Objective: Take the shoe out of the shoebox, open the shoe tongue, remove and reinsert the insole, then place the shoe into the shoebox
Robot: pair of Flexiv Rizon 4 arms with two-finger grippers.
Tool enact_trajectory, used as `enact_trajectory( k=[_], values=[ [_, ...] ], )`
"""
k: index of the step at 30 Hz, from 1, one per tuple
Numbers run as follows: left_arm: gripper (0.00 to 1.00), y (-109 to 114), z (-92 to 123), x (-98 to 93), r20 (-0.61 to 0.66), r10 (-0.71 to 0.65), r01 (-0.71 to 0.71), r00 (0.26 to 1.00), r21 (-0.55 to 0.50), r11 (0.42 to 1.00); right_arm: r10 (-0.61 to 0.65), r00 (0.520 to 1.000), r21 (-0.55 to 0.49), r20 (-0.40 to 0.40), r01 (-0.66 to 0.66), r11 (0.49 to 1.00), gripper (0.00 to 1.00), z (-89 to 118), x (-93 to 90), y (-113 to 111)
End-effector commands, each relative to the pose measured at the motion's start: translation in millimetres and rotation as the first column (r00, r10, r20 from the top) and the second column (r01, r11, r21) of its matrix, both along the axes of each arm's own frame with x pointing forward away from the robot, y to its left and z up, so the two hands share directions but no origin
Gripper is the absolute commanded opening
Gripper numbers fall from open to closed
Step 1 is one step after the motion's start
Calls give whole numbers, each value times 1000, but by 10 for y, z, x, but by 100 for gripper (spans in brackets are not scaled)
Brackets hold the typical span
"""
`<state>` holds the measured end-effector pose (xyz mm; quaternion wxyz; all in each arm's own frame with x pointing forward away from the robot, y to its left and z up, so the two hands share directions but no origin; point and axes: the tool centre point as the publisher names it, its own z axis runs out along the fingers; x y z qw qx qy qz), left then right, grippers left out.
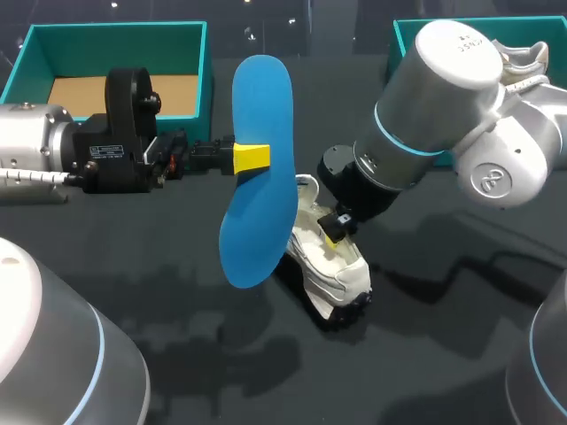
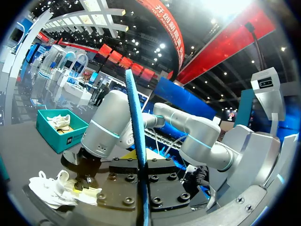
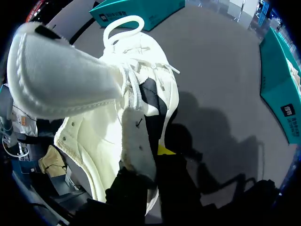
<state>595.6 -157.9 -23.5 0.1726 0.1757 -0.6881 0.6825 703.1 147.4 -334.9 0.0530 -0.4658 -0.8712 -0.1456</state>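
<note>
**A:** Where's the insole (image 1: 261,106)?

**B:** Up in the air, just beside the shoe (image 1: 341,270), on the left arm's side. It's blue, flat & long w/ round ends, and it's standing on end. The left gripper (image 1: 252,158) is closed on its edge, abt halfway along.

**A:** Easy to handle?

**B:** I think it's light & bendy, so the ends may flop. A hold near the middle, like now, looks best.

**A:** And the shoe?

**B:** White w/ laces, sitting on the dark table (image 1: 443,345), tongue sticking up. The sides look soft, and it's prob light, so it could tip. The right gripper (image 1: 335,228) is nearly closed, pinching the shoe's side wall.

**A:** Shoebox (image 1: 115,28)?

**B:** Teal w/ a brown floor, well apart from the shoe, past the insole.
</note>
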Motion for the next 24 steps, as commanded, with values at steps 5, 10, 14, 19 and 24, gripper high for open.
enact_trajectory(
  k=[5, 10, 14, 19, 24],
  values=[
    [0, -19, -8, 16, 0, -2, 2, 1000, -2, 1000, -173, 985, -25, 23, 174, 985, 0, 45, -73, 173],
    [0, -19, -8, 16, 0, -2, 2, 1000, -2, 1000, -203, 979, -34, 8, 204, 978, 0, 19, -33, 198],
    [0, -19, -8, 16, 0, -2, 2, 1000, -2, 1000, -214, 977, -33, -5, 214, 976, 0, -34, -11, 188],
    [0, -19, -8, 16, 0, -2, 2, 1000, -2, 1000, -244, 970, -15, -6, 244, 970, 0, -131, -34, 150],
    [0, -19, -8, 16, 0, -2, 2, 1000, -2, 1000, -287, 958, 10, -9, 287, 958, 0, -259, -82, 118]
  ],
)
